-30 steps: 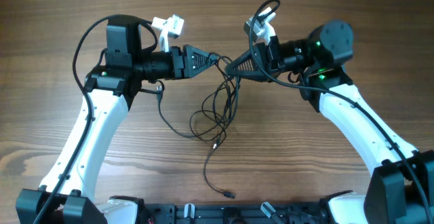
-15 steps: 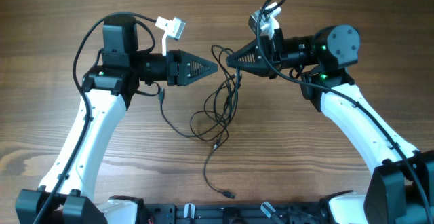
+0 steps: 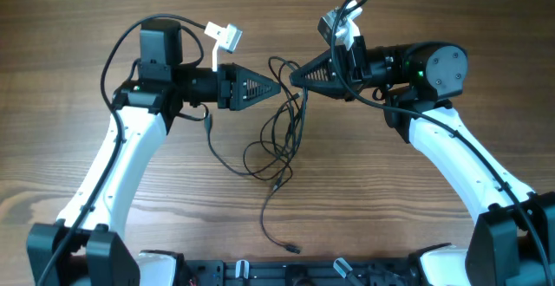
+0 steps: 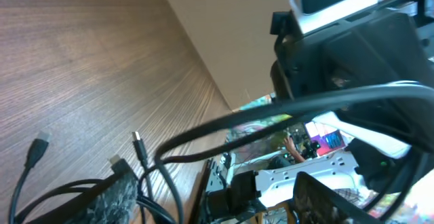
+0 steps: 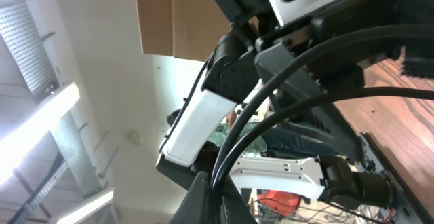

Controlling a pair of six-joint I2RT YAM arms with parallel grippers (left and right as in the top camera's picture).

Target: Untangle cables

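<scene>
The cables point(image 3: 277, 139) are thin black cords in a loose tangle at the table's middle. One loose end with a plug point(image 3: 293, 249) lies near the front, and another plug point(image 3: 208, 120) lies under the left arm. My right gripper point(image 3: 295, 76) is shut on strands of the cables and holds them lifted. The right wrist view shows the cords point(image 5: 271, 108) running up out of the closed fingers point(image 5: 213, 183). My left gripper point(image 3: 274, 87) points at the right one from a short gap. In the left wrist view its fingers point(image 4: 213, 180) are wide apart, with cords point(image 4: 224, 125) beside the left finger.
The wooden table point(image 3: 434, 225) carries both white arms. Thicker black robot cables loop over each wrist, by the white camera mounts point(image 3: 221, 35). The arms' base rail point(image 3: 286, 273) runs along the front edge. Small plugs point(image 4: 41, 142) rest on the wood.
A second ago both grippers met at the cables. My left gripper has opened wider. The right gripper still holds the strands and has risen slightly.
</scene>
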